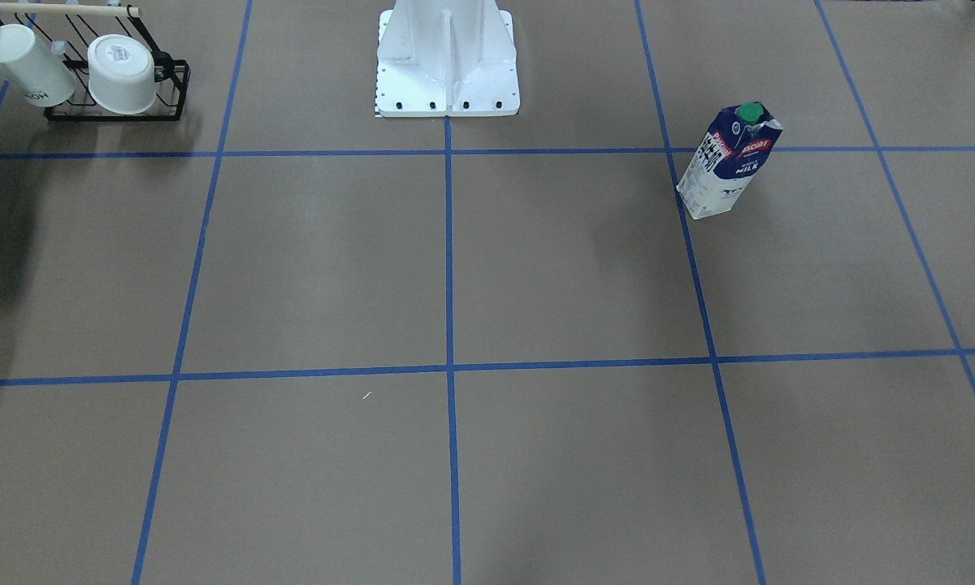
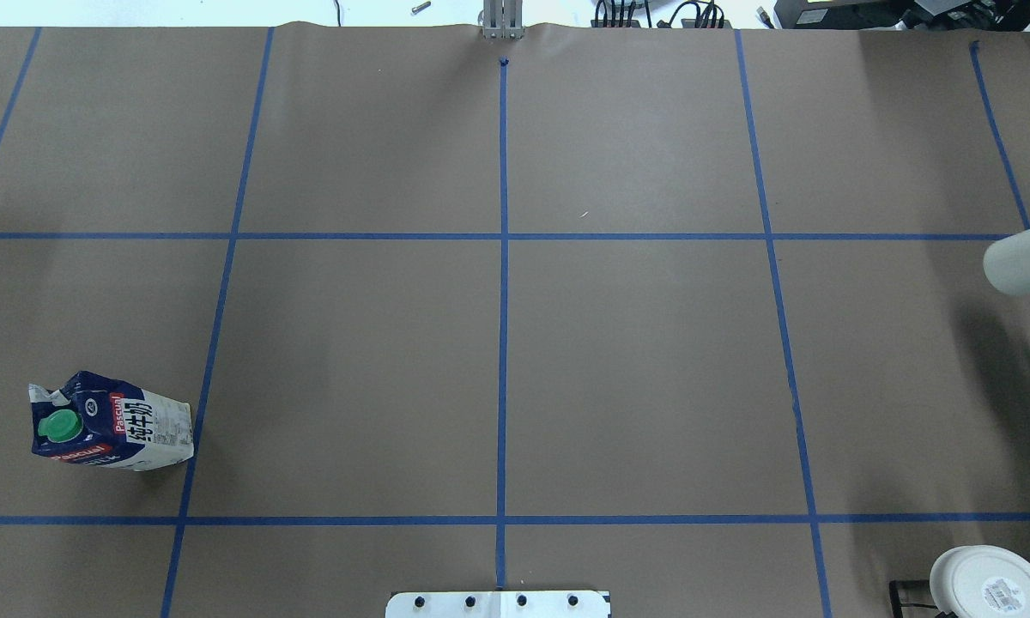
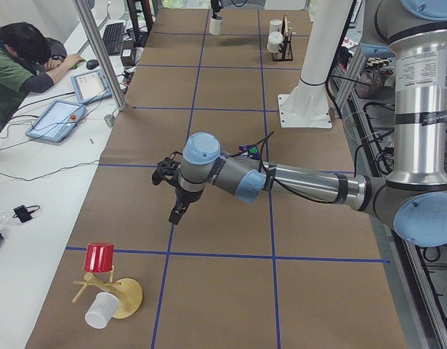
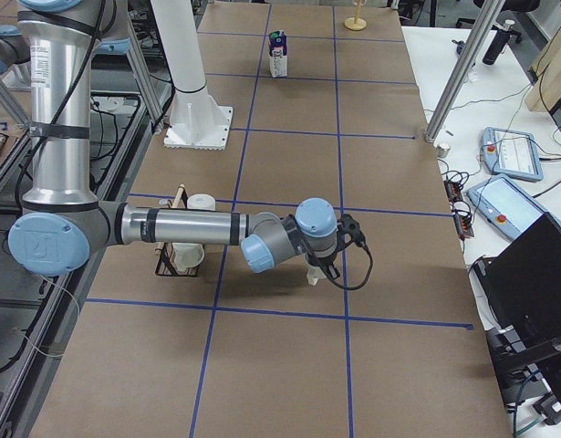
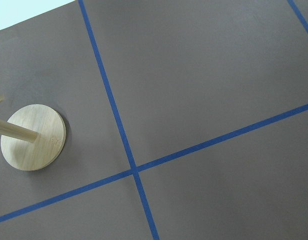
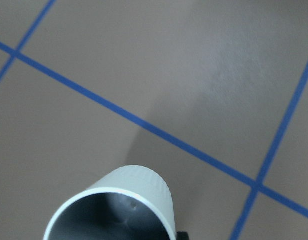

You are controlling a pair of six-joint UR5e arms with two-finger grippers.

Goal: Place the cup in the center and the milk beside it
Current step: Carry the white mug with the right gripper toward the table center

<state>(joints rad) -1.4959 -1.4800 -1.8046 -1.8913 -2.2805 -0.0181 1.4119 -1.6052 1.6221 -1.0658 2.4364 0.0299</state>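
From where I stand, the right gripper (image 4: 315, 267) is at the end of a low, outstretched arm over the robot's right end of the table. Under it hangs the smooth white mug with small dark lettering and a grey inside (image 6: 124, 202). The mug is tilted, clear of the brown paper, with its mouth turned up toward the wrist camera and its shadow on the surface below. The fingers are mostly hidden behind the mug, but it hangs at the gripper's tip, so the jaws look clamped on it. The black wire rack with a wooden handle (image 1: 175, 91) sits nearer the robot. It holds a white mug with black lettering (image 1: 26, 65) and an upturned white cup with a labelled round base (image 1: 122, 73). The tall navy-and-white milk carton with a red banner and green screw cap (image 2: 112, 422) stands upright on the robot's left side. Its foot is right at a blue tape line. The middle patch of the brown tabletop (image 2: 618, 378) is split by a blue tape line, and it lies well apart from both the mug and the carton. The left gripper (image 3: 176, 212) points down over the paper beyond the carton, toward the table's left end. I cannot tell how its jaws stand. Near that end is a wooden peg stand with a round base (image 5: 33, 138), carrying a red cup (image 3: 99, 257) and a small white cup (image 3: 99, 313). A person in a green shirt (image 3: 16, 65) sits at the side desk. The white robot pedestal (image 1: 447, 57) stands at the table's back edge.
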